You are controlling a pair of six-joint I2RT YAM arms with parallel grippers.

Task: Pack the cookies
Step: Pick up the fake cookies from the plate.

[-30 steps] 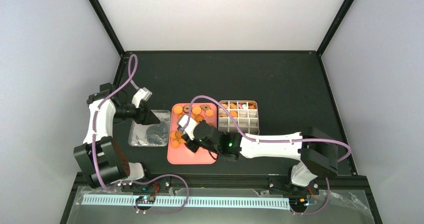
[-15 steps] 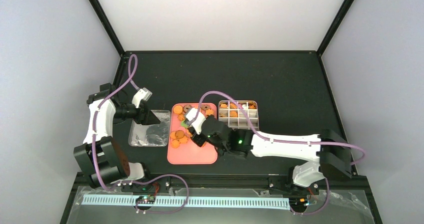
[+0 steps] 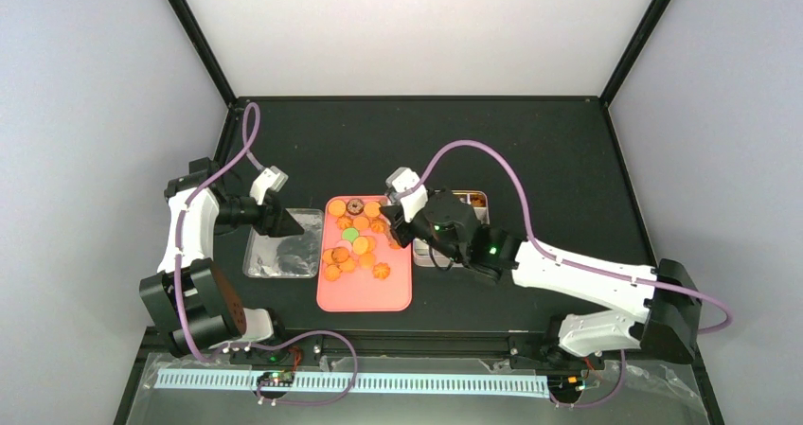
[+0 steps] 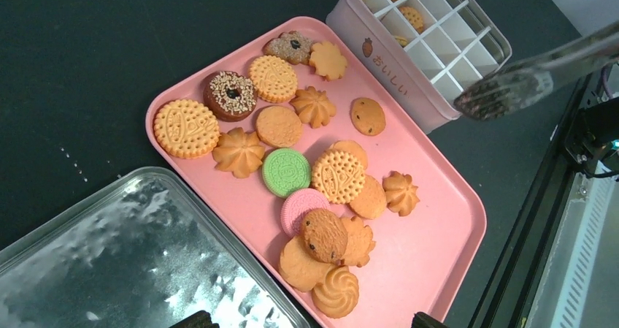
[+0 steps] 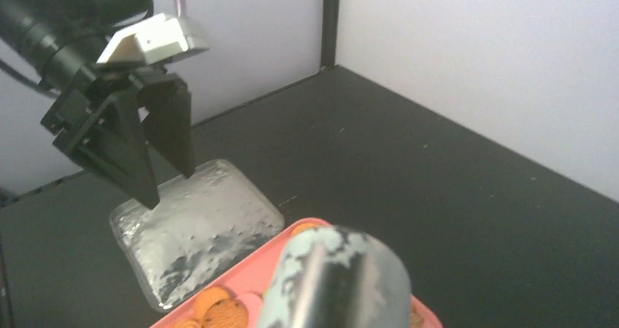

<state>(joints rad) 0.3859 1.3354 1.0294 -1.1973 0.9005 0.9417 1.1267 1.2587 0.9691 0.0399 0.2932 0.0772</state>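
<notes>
Black table [image 3: 530, 150] runs wide toward twelve o'clock. Pink tray [image 4: 438, 218] carries the loose cookies [image 4: 321, 174], bunched in its far half. At its nine, the silver lid [image 4: 109, 255]. At three, just beside, the gridded tin [image 4: 409, 87], a few cells filled. Left gripper [image 5: 169, 185] has its fingers apart over the lid's far edge. Right gripper [image 5: 334, 269] is above the tray's far-right corner, grip unreadable.
</notes>
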